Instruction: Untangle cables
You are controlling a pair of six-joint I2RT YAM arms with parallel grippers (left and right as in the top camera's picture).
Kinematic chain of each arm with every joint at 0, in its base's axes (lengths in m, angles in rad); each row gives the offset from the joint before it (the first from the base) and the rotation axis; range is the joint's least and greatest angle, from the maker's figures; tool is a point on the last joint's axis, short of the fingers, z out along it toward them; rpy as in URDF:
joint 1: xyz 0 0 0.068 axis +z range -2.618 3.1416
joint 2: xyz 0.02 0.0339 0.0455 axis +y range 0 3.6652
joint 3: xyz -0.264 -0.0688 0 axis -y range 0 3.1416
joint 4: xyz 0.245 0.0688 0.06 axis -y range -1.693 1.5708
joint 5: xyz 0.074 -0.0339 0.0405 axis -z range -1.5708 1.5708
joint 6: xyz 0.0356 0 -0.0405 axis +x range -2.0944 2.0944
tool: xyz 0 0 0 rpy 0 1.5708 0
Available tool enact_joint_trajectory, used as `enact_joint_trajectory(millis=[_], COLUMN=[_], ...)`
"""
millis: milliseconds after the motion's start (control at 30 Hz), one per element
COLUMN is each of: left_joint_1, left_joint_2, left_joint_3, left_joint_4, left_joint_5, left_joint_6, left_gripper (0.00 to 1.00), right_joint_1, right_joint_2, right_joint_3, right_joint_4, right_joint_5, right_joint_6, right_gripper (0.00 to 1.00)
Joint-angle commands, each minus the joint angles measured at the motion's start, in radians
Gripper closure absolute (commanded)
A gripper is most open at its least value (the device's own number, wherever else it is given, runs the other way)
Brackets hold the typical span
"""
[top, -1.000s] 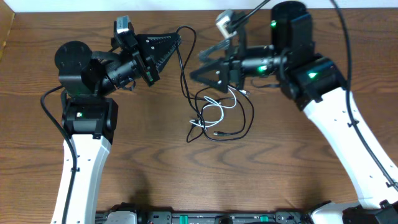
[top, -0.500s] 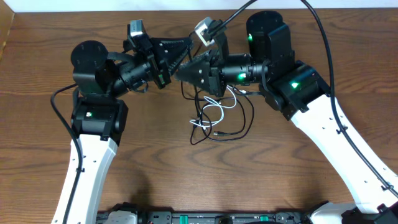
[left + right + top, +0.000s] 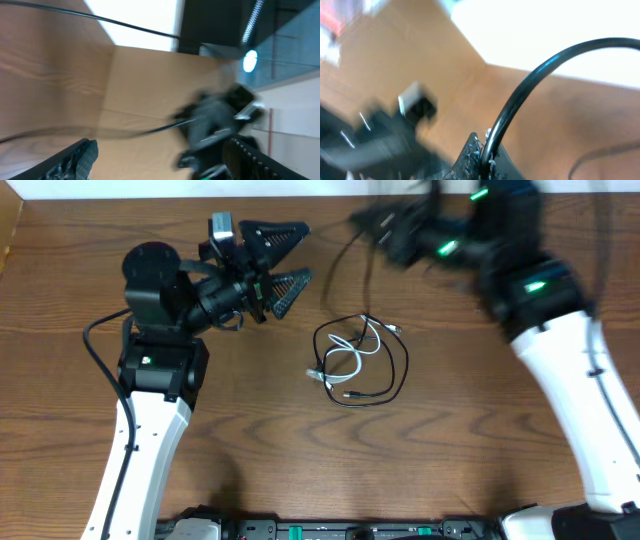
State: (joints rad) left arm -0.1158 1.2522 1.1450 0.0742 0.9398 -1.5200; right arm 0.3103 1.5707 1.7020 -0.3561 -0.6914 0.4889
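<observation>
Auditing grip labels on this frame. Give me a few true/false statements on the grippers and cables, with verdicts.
1. The left gripper is open and holds nothing. True.
2. The right gripper is shut on the white cable. False: it is shut on the black cable. The white cable is not gripped.
3. The white cable lies on the table, looped in with the black one. True.
4. The black cable lies flat on the table along its whole length. False: one stretch rises from the heap to the right gripper.
</observation>
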Motion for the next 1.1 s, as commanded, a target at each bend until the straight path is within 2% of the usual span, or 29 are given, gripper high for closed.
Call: enact_joint_trajectory(millis=[0, 167, 433, 567, 733, 1000, 1067], left_joint_1=[-0.001, -0.002, -0.002, -0.002, -0.002, -0.002, -0.002], left_joint_2=[0.023, 0.039, 0.052, 0.059, 0.061, 0.061, 0.061], left_joint_3=[0.005, 0.004, 0.004, 0.004, 0.003, 0.003, 0.003], left_joint_4=[-0.079, -0.189, -0.311, -0.317, -0.357, -0.394, -0.41], left_joint_5=[0.008, 0.008, 0.008, 0.008, 0.008, -0.038, -0.06], left_joint_6=[0.193, 0.379, 0.612, 0.663, 0.743, 0.784, 0.792], left_gripper=[0.15, 0.15, 0.15, 0.15, 0.15, 0.15, 0.15], right_joint_1=[-0.121, -0.286, -0.478, -0.484, -0.496, -0.629, -0.673], right_joint_2=[-0.013, -0.013, 0.0, 0.027, 0.072, 0.17, 0.198], right_joint_3=[0.168, 0.319, 0.343, 0.343, 0.343, 0.343, 0.343], right_joint_4=[0.019, 0.016, -0.044, -0.128, -0.217, -0.179, -0.132], right_joint_5=[0.066, 0.107, 0.107, 0.123, 0.313, 0.323, 0.323], right_joint_6=[0.073, 0.087, 0.117, 0.039, -0.069, -0.07, -0.007], right_gripper=[0.99, 0.99, 0.99, 0.99, 0.99, 0.99, 0.99])
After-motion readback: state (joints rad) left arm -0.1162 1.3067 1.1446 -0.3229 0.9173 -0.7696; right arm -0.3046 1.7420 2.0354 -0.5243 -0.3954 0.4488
